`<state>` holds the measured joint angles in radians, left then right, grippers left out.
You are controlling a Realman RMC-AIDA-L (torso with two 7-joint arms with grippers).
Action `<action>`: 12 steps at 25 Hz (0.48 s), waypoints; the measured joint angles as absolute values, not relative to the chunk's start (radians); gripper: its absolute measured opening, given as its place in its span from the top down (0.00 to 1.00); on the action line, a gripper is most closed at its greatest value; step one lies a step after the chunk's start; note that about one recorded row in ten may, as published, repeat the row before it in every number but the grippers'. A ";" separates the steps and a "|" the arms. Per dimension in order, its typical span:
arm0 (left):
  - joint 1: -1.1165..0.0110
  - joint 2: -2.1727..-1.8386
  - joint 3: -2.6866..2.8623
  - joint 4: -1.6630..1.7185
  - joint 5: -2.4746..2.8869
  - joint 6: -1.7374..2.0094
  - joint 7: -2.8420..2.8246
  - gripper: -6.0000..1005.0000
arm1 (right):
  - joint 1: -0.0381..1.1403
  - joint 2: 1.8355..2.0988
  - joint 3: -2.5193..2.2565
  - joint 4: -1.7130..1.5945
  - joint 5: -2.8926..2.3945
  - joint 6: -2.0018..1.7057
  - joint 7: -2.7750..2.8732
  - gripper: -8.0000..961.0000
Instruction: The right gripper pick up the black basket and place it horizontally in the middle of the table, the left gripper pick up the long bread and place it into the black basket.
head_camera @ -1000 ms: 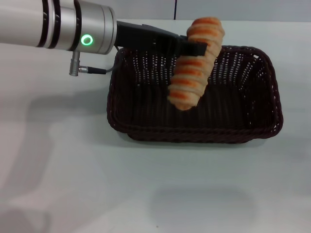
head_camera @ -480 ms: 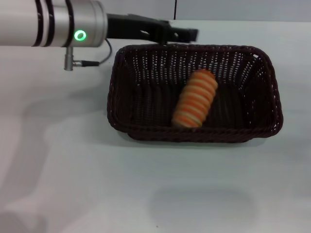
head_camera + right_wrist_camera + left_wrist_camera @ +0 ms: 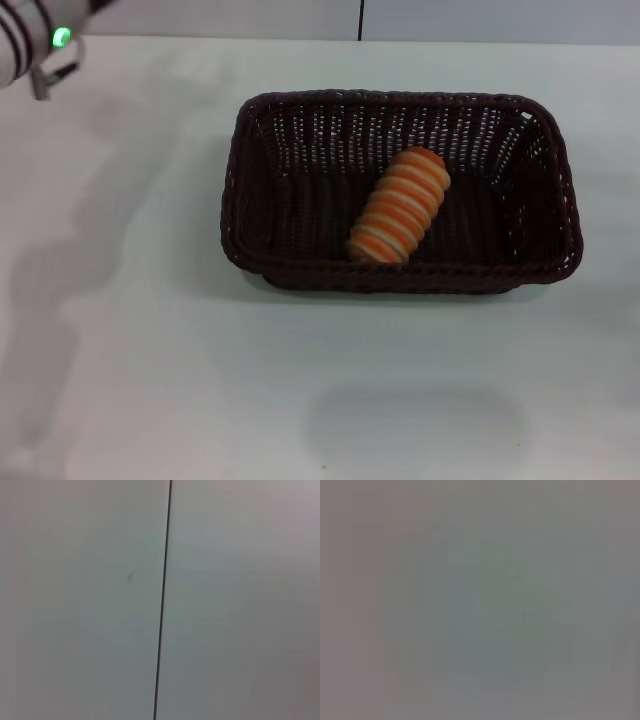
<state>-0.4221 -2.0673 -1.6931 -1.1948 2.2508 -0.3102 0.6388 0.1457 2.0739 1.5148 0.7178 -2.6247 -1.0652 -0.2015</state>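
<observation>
The black basket (image 3: pixel 400 260) stands lengthwise across the middle of the white table (image 3: pixel 150 350) in the head view. The long bread (image 3: pixel 399 205), striped orange and pale tan, lies slanted on the basket floor, near its front wall. Only the green-lit end of my left arm (image 3: pixel 30 40) shows at the top left corner; its gripper is out of view. My right gripper is out of view in every frame. The left wrist view shows only a blank grey surface. The right wrist view shows a pale surface with a thin dark seam (image 3: pixel 162 605).
The table's far edge (image 3: pixel 200 38) runs along the top of the head view, with a dark seam (image 3: pixel 360 18) in the wall behind it.
The left gripper let go of the long bread, which dropped into the basket. The left arm then drew back to the top left until its gripper left the view.
</observation>
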 joint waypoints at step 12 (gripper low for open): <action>-0.402 -2.051 -1.430 -0.724 2.388 0.718 0.191 0.14 | 0.146 2.075 1.515 0.716 -2.619 -1.057 -0.201 0.61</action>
<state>-0.4019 -2.0508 -1.4297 -0.7236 2.3880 0.7179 0.1913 0.1462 2.0755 1.5154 0.7161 -2.6190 -1.0568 -0.2012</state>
